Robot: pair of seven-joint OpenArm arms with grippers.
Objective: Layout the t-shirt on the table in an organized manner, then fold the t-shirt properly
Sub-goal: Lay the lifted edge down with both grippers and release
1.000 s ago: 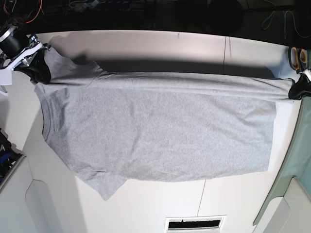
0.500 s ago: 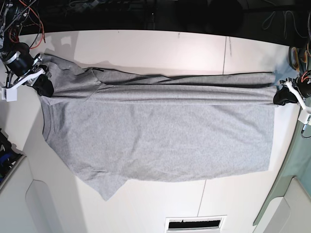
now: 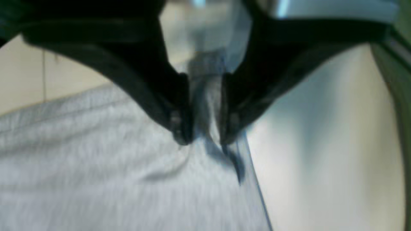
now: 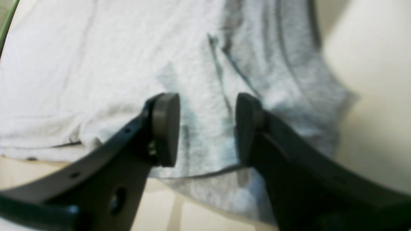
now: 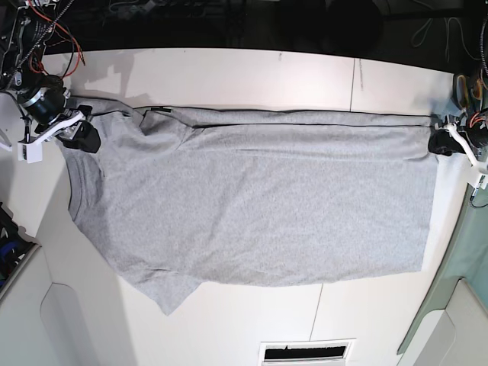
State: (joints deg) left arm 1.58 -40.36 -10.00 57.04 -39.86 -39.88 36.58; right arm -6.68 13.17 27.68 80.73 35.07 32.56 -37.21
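Note:
The light grey t-shirt [image 5: 252,206] lies spread flat on the white table [image 5: 229,76], collar end to the left, hem to the right; no lettering shows. My left gripper [image 5: 440,142] is at the hem's far right corner. In the left wrist view it [image 3: 205,134] is partly open, with the t-shirt [image 3: 80,160] between its fingers. My right gripper [image 5: 82,136] is at the far left shoulder. In the right wrist view it [image 4: 205,128] is open, its pads [image 4: 165,128] apart over the t-shirt [image 4: 80,64].
A grey-green panel [image 5: 476,252] runs along the table's right edge. A dark slot [image 5: 305,352] sits at the front edge. A thin seam [image 5: 353,80] crosses the table. Red cables [image 5: 53,30] hang behind the arm at far left.
The t-shirt's far edge, held up and bunched before, now lies flat and straight on the table. Both grippers have come down with it.

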